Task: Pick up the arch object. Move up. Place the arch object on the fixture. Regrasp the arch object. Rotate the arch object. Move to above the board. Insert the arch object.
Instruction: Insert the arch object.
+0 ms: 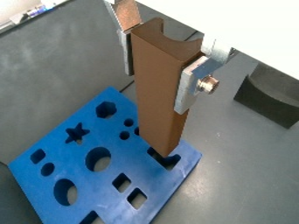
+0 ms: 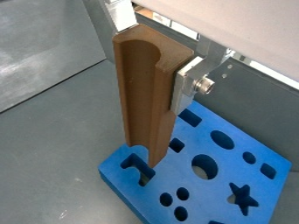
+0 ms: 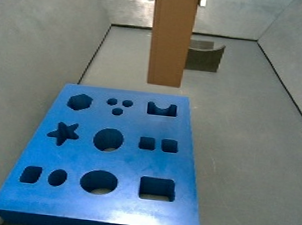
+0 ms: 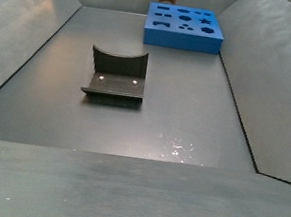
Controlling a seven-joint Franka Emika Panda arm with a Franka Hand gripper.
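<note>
The arch object (image 1: pixel 158 87) hangs upright, its long axis vertical, with its lower end just above the board (image 1: pixel 70 179) near the arch-shaped cut-out (image 1: pixel 166 160). In both wrist views the lower end sits almost over that opening at the board's edge, though whether it has entered the hole or only hovers over it cannot be told from these angles. In a side view the arch object (image 3: pixel 174 34) reads as a tall orange-brown bar whose bottom face is clear of the blue surface, above and a little behind the arch-shaped cut-out (image 3: pixel 163 109) in the board's far row.

The gripper (image 1: pixel 160 45) clamps the bar near its upper end, one silver finger (image 1: pixel 193 83) pressed flat on the side face with its bolt showing; the opposite finger is mostly hidden behind the block. The groove of the arch runs along the bar's length (image 2: pixel 149 83), so the profile faces straight down toward the hole.

The coming move probably turns on this: the bar lies directly below the gripper, in line with the descent, so a straight drop would do if the profile matches the cut-out's orientation.

The board (image 4: pixel 184 28) lies at the far end of the counter, toward the right corner. The fixture (image 4: pixel 117 75) stands empty mid-floor, well apart from the board.
</note>
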